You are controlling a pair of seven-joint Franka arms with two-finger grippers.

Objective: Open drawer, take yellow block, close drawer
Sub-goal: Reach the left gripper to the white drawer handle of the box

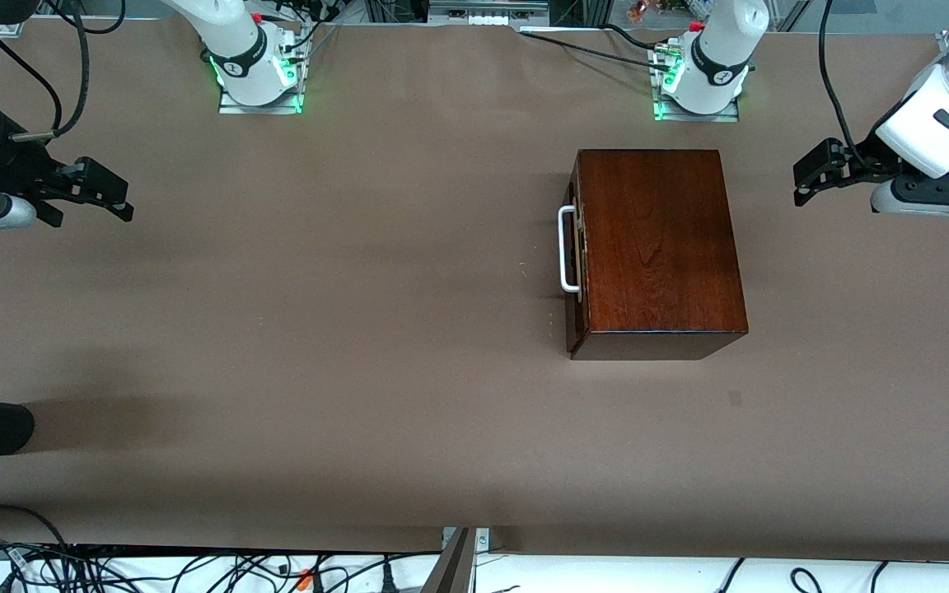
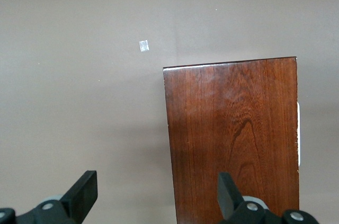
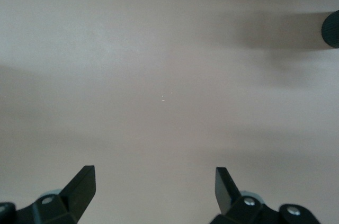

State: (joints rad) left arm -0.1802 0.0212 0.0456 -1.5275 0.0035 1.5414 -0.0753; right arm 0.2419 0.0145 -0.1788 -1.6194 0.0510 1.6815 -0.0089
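Hovering spread-fingered: left gripper (image 1: 804, 177) beside drawer (image 1: 577, 247); right gripper (image 1: 116, 198) waiting.

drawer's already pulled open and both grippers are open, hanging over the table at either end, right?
Not quite: the drawer is shut, its white handle close against the box in the front view. The left gripper and right gripper are indeed open, over the table's ends.

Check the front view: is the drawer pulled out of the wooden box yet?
No: the drawer sits flush in the wooden box, with only its white handle standing out and no tray showing.
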